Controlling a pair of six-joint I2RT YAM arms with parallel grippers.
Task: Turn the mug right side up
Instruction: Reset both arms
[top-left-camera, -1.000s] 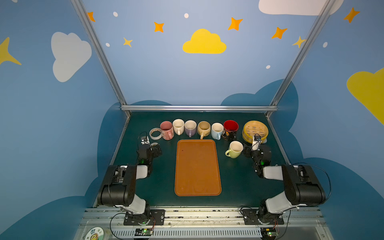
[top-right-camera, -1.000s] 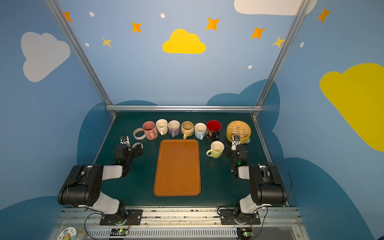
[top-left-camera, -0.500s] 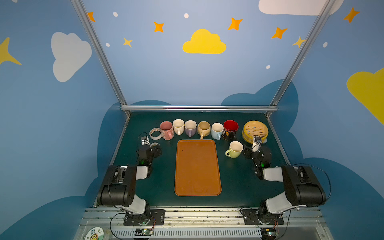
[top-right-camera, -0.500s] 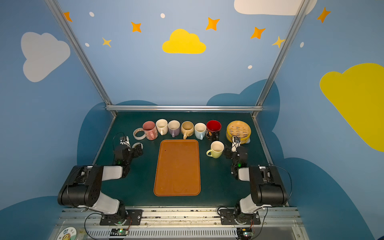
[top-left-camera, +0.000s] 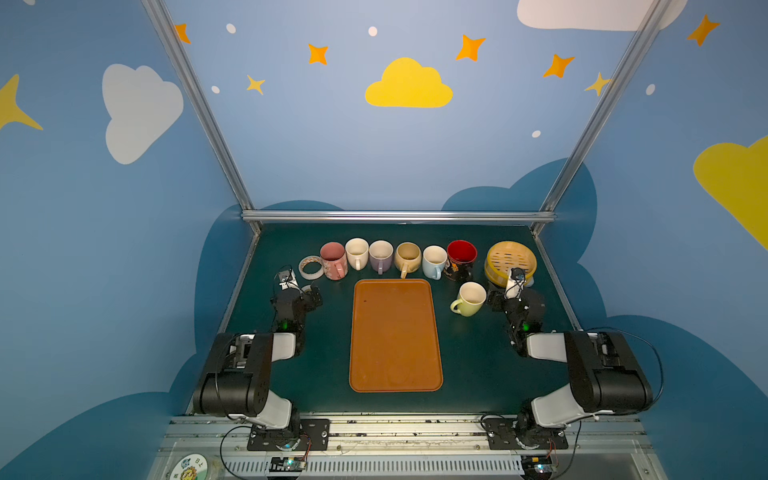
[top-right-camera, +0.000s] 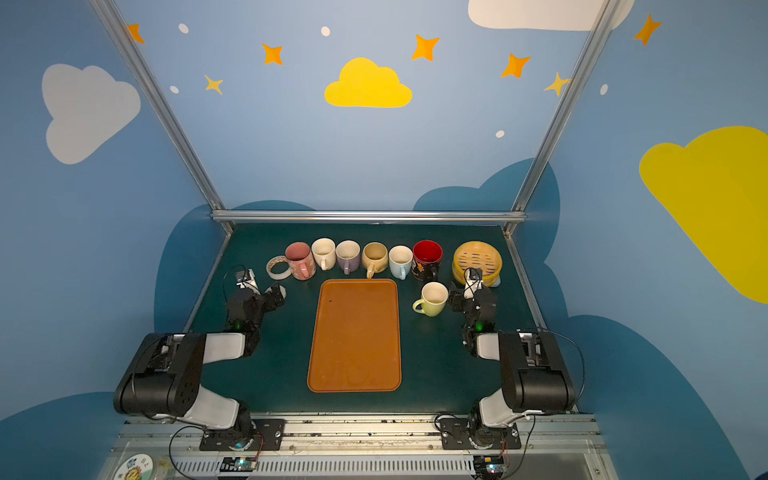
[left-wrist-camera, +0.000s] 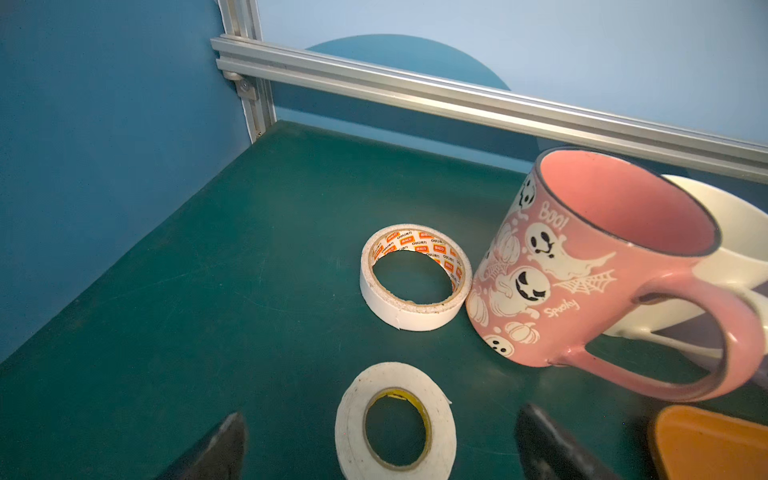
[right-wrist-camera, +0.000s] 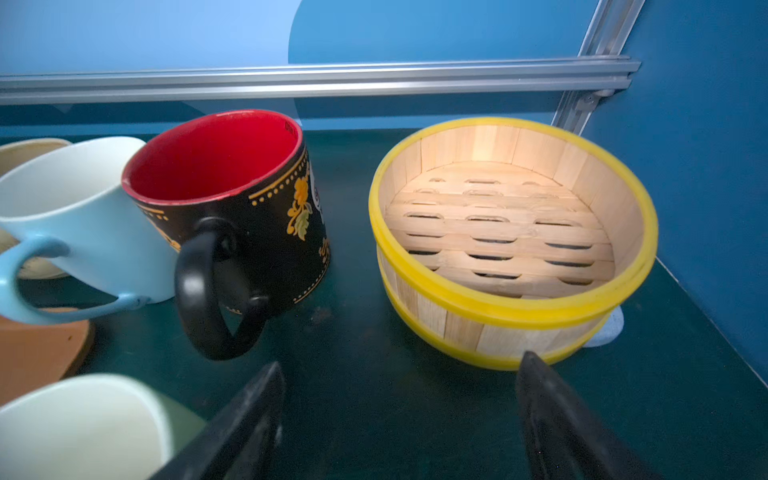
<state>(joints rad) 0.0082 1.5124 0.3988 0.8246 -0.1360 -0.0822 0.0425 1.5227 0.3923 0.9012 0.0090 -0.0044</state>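
Mug (top-left-camera: 471, 301) stands upright; left gripper (left-wrist-camera: 382, 417) and right gripper (right-wrist-camera: 401, 361) both gape empty. Right should back off straight, missing the rim.

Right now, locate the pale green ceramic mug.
In both top views, the pale green mug sits on the robot's right, between the orange tray and the right gripper, near the black mug.

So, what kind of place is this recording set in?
Most likely a robot data-collection booth: a left arm and right arm bolted to a rail at a green table, an aluminium frame with cloud-painted walls, and a staged row of mugs.
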